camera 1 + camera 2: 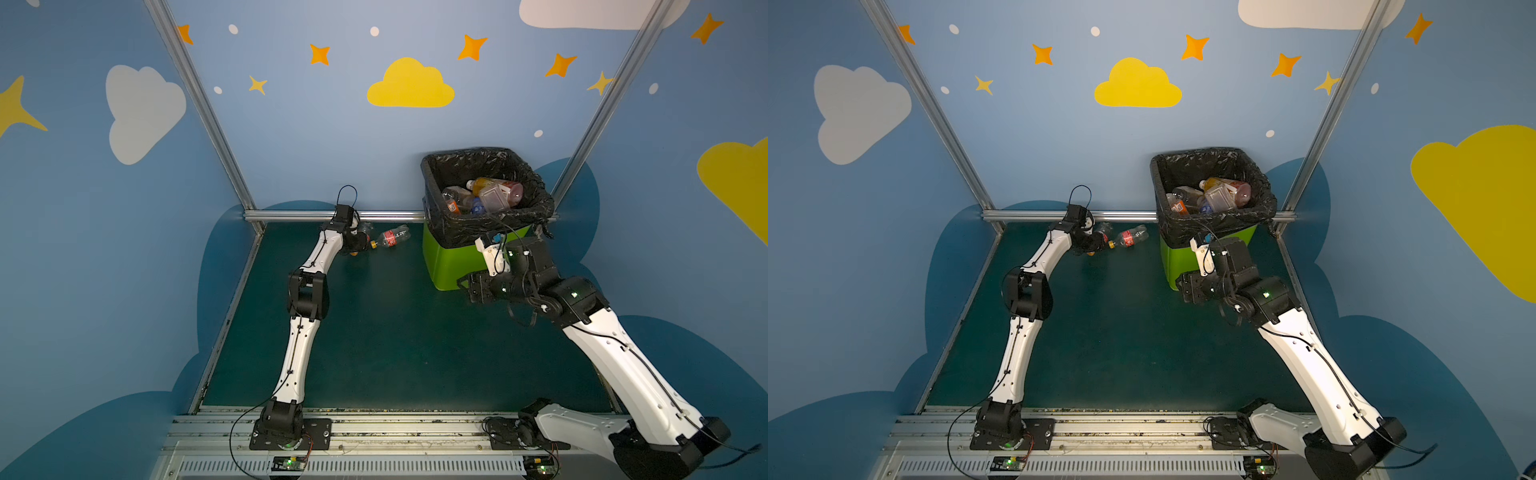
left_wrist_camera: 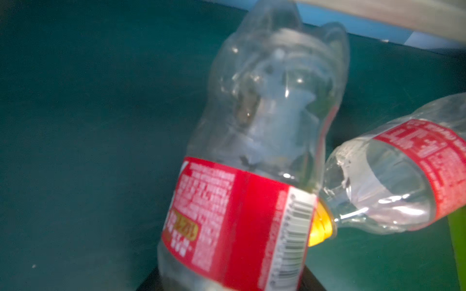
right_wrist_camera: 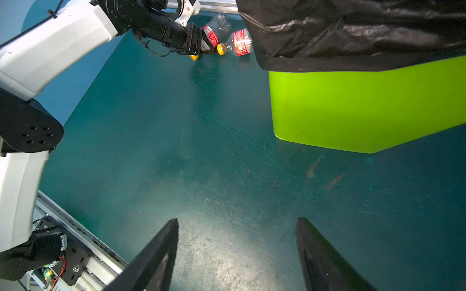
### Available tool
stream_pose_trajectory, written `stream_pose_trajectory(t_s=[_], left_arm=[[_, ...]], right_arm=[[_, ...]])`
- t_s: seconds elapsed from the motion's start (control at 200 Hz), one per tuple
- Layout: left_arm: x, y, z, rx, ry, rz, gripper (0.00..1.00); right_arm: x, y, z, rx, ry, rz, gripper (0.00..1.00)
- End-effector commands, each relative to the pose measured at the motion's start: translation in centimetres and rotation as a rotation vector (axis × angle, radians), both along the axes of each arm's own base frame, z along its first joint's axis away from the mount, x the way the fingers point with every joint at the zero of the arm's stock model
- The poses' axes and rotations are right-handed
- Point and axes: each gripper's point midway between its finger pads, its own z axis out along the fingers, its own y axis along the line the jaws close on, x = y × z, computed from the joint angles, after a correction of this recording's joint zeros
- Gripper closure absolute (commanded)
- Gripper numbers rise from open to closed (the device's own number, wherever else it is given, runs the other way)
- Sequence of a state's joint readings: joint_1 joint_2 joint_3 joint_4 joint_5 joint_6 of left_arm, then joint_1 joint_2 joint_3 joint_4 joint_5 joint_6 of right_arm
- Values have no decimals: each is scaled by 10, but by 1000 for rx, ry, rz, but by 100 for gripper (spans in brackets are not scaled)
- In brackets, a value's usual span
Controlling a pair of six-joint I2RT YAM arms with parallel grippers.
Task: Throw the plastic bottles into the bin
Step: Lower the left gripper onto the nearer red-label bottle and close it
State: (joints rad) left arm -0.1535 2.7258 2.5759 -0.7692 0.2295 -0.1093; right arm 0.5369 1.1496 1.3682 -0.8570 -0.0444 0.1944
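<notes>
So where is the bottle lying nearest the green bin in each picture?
Top view: the bottle lies at the back of the floor, left of the bin.
Top view: the bottle likewise left of the bin.
Left wrist view: right side of the picture, yellow cap towards the middle.
Right wrist view: top of the picture, near the middle.
Shared landmark: the lime-green bin, beside the bottle everywhere.

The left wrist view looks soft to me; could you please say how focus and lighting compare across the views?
Left wrist view: blurred, the near bottle fills the frame, its label print unreadable. Right wrist view: sharp, scratches on the mat are crisp, with a bright patch by the right gripper. Both top views: dim but in focus, the bin clear.
</notes>
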Motion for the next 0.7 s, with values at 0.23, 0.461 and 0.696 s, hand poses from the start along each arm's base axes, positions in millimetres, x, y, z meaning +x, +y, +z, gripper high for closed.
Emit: stream_pose_trajectory(t_s=[0.23,0.461,0.696], left_arm=[[-14,2,34,-2,9,18,35],[-27,1,36,4,49,-9,36],[-39,5,53,26,56,-11,40]], right_arm=[[-5,-3,-7,-20,9,34,26],[-6,-4,-7,-17,7,39,26],[-7,-5,-10,-14,12,46,25]])
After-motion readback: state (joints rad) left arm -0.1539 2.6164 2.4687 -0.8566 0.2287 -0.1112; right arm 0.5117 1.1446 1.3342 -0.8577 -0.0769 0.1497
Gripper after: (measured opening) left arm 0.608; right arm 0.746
